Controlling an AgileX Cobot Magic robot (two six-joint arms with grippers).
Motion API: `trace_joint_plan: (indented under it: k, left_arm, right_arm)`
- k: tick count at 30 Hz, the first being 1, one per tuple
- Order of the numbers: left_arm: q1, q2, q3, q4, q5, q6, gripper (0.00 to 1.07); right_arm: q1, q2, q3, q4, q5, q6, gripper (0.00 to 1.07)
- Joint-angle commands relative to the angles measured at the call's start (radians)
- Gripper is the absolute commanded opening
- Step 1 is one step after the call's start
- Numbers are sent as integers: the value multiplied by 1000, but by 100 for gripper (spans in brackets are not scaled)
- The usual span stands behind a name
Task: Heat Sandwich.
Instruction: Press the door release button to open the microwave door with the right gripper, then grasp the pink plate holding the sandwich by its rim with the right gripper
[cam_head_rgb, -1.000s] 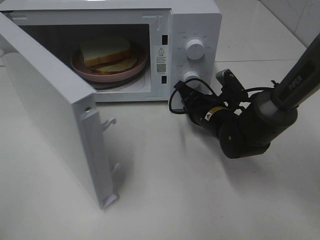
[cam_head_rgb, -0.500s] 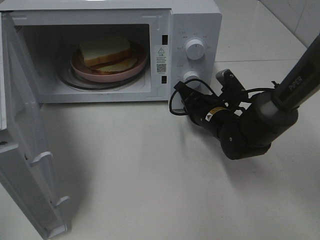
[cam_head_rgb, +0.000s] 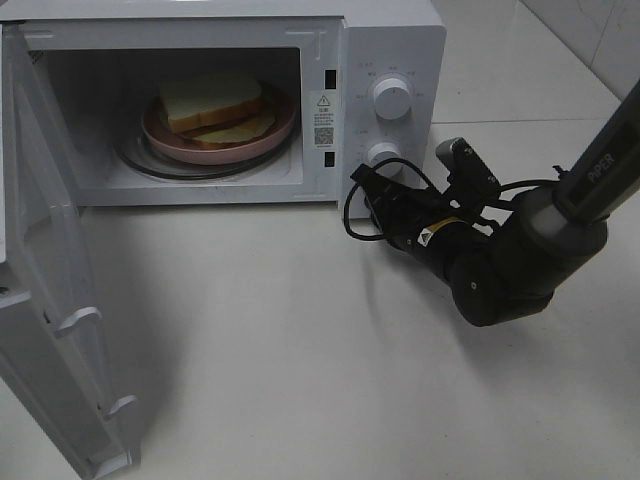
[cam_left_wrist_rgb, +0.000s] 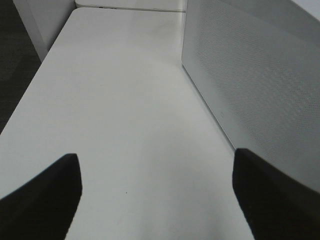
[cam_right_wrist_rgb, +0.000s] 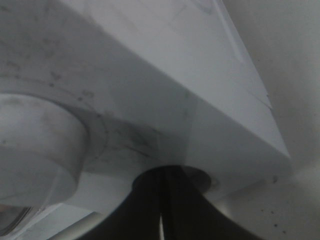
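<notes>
The sandwich (cam_head_rgb: 214, 107), pale yellow slices of bread stacked one over another, lay on a round pink plate (cam_head_rgb: 165, 146) inside the microwave (cam_head_rgb: 395, 30). The plate rested on the glass turntable (cam_head_rgb: 135, 165) on the floor of the cavity, well back from the opening. The microwave was white and stood on the pale worktop (cam_head_rgb: 300, 350). Its door (cam_head_rgb: 45, 310) was swung wide on the left side, the inner face with its two latch hooks turned toward the room, so the cavity was open to view. To the right of the cavity ran the control panel, with an upper knob (cam_head_rgb: 389, 97) and a lower knob (cam_head_rgb: 383, 154).

The right gripper (cam_head_rgb: 375, 188) reached in low from the right and sat just under the lower knob, at the bottom edge of the control panel. Its jaws were closed together with nothing between them; the wrist view showed them as one dark shape with a thin seam, right up against the white panel beside the round base of the knob. Whether they actually touched the panel could not be told. A black cable looped beside the gripper.

The left gripper (cam_left_wrist_rgb: 155, 157) appeared only in its own wrist view, low over bare worktop, its jaws spread wide and empty. A grey, finely dotted panel (cam_left_wrist_rgb: 260, 85) stood upright next to it.
</notes>
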Motion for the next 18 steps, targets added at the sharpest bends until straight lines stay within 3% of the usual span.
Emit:
trace_joint_plan:
  k: [1, 18]
  left_arm:
    - [4, -6, 2, -6, -17, -2, 78]
    - [4, -6, 2, -6, -17, -2, 78]
  right_arm:
    - [-12, -38, 0, -1, -100, -8, 1]
    - [-12, -172, 198, -79, 81, -65, 0]
